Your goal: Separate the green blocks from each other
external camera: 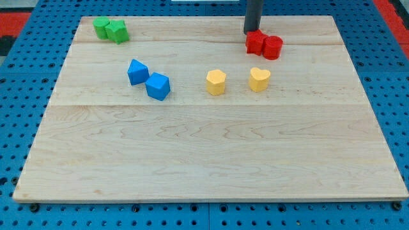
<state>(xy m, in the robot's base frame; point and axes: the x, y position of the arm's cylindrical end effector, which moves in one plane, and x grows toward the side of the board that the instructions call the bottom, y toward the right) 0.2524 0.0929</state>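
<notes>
So the biggest thing in shot was the pale wooden board (211, 160), lying on a blue pegboard table (19, 128) that peeked out on every side. Next in size was my rod (254, 14), coming down from the view's top, right of centre. My tip (252, 32) sat at the board's top edge, right up against the back of the red blocks, looked like touching the left one. No gripper on this rig, so nothing to clench or release, just the bare rod end resting by the reds.

Blocks then. The two red ones were touching each other: a chunky red block (255, 43) on the left and a red cylinder (273, 47) on its right. Two blue blocks sat left of centre, one blue block (137, 71) and another blue block (158, 86) just below-right of it, touching or near enough. Two yellow ones in the middle, a yellow block (216, 82) and a yellow heart (259, 79), set apart with a gap between.

The green pair was way off in the top left corner, well apart from my tip: a green block (101, 27) pressed right against a second green block (117, 31).
</notes>
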